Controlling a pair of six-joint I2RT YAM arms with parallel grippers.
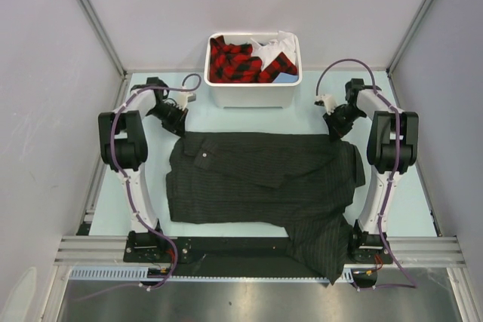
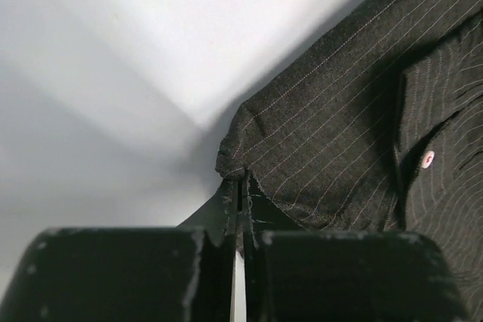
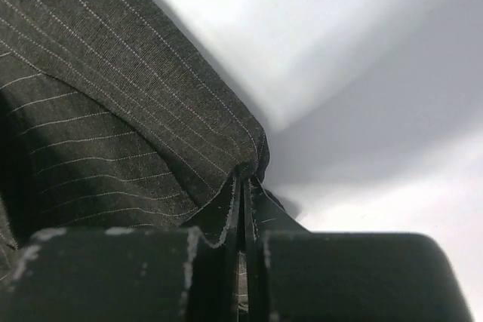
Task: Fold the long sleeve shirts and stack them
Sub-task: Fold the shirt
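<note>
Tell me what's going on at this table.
A dark pinstriped shirt lies spread across the table. The robot's left gripper and right gripper are each shut on a far corner of it. One sleeve trails over the near edge. A white bin behind holds more clothes.

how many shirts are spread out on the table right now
1: the dark pinstriped shirt lies spread across the middle of the table. Red plaid cloth sits in the white bin behind it; more shirts may be hidden there.
</note>
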